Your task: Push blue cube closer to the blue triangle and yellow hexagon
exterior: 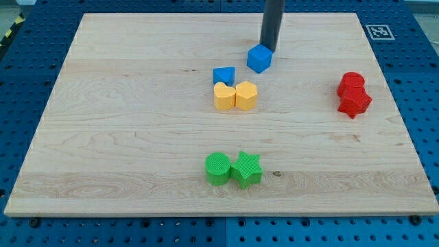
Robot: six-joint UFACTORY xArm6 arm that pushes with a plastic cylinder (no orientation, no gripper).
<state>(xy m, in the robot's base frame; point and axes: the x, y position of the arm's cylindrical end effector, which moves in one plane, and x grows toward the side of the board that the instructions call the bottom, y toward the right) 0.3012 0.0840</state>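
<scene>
The blue cube (259,58) lies in the upper middle of the wooden board. My tip (267,48) stands just above it, touching or nearly touching its top right edge. The blue triangle (223,75) lies a little to the lower left of the cube, with a small gap between them. The yellow hexagon (246,96) sits below the triangle and below-left of the cube. A yellow heart-shaped block (224,97) touches the hexagon's left side, right under the triangle.
Two red blocks (353,94) sit stacked close together near the board's right edge. A green cylinder (218,169) and a green star (246,170) sit side by side at the lower middle. The wooden board (103,137) lies on a blue perforated table.
</scene>
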